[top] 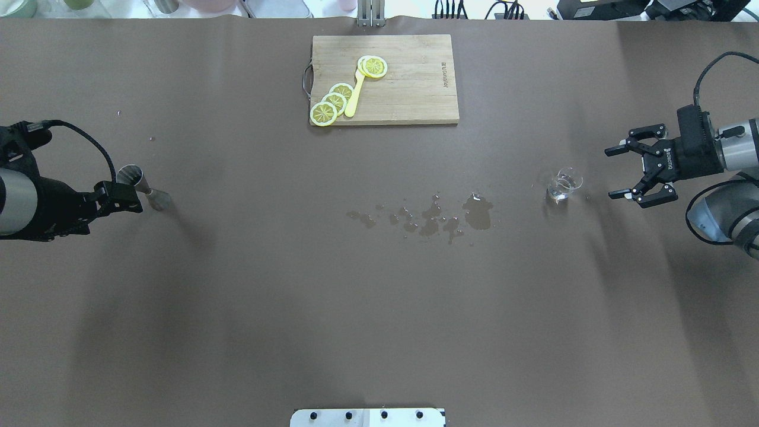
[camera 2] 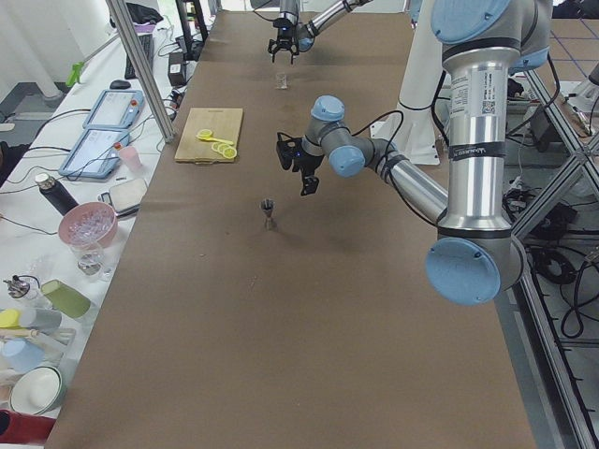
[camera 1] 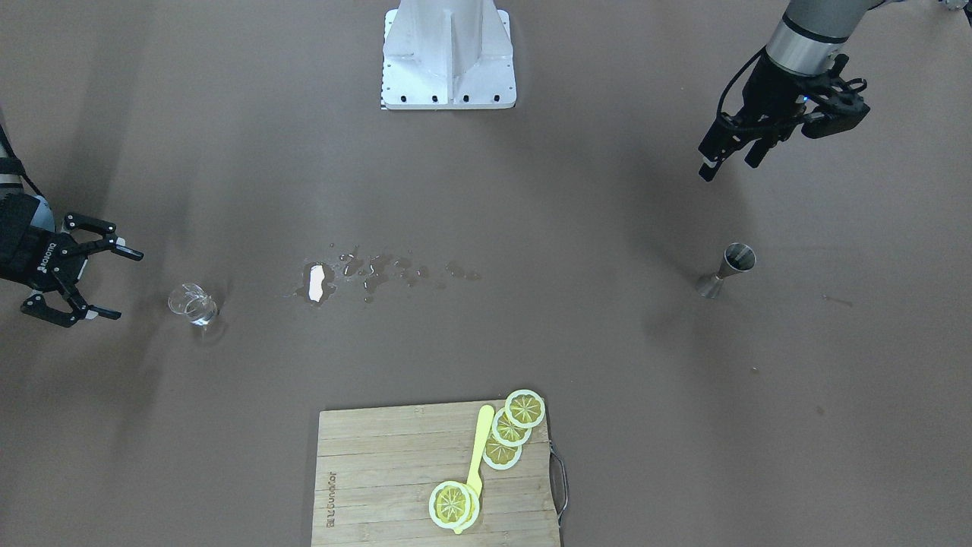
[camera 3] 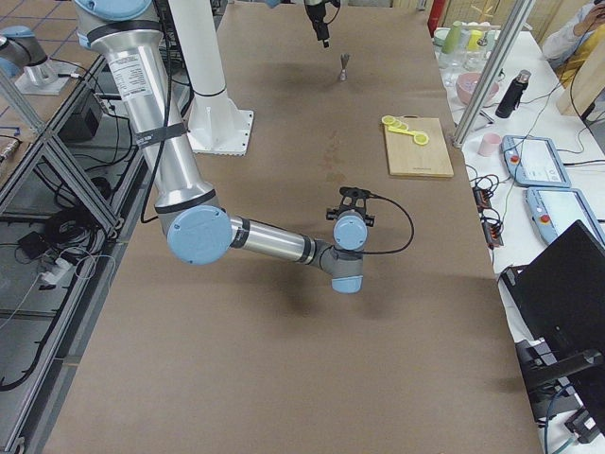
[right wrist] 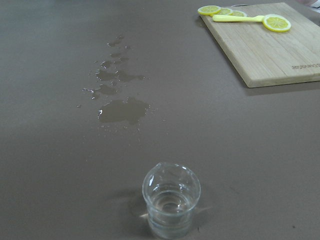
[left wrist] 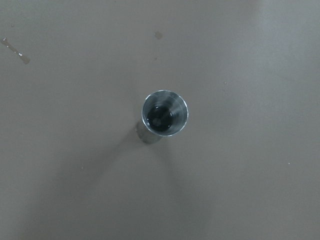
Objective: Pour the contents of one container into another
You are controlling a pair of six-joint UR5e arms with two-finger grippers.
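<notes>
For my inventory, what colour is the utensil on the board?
The utensil is yellow; front-facing view.

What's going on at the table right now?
Neither arm is holding anything. The left end effector hangs open above the metal jigger, which stands upright, and the wrist view looks straight down into it. The right end effector is open beside the small glass beaker, which holds some clear liquid, and is not touching it. A wet spill lies on the table between the two containers. No pour is under way.
</notes>
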